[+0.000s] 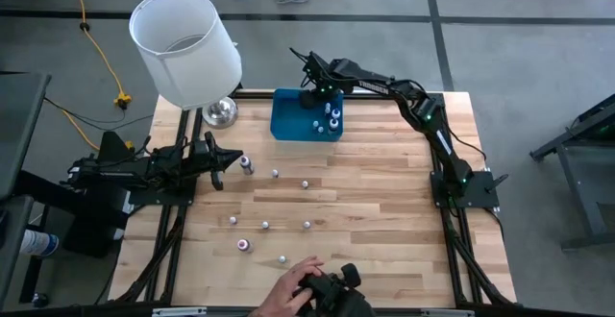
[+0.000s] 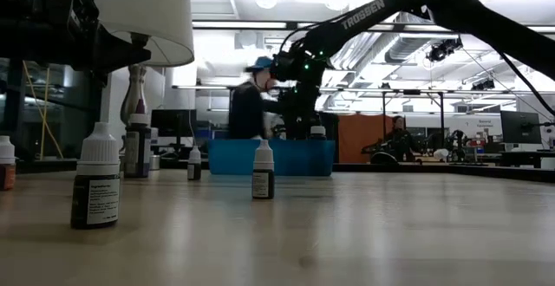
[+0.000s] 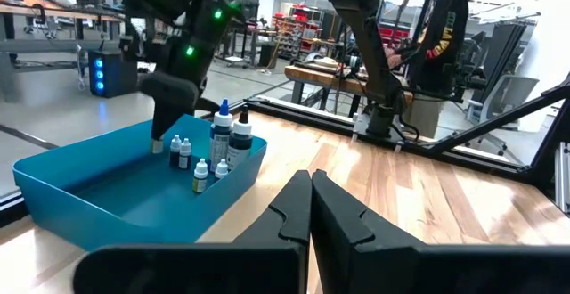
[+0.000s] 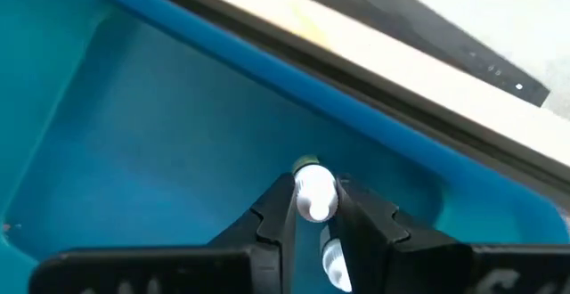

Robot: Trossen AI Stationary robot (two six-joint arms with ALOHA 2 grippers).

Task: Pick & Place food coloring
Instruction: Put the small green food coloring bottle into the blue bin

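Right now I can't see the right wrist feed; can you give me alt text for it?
The right hand is shut on a small white-capped food coloring bottle, holding it above the floor of the blue bin. Past the bin's far wall runs a strip of the wooden table.

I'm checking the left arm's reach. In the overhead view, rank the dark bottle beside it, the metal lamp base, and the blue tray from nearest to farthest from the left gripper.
1. Dark bottle, just beyond the left gripper.
2. Metal lamp base, toward the table's back edge.
3. Blue tray, farther back, under the right arm.
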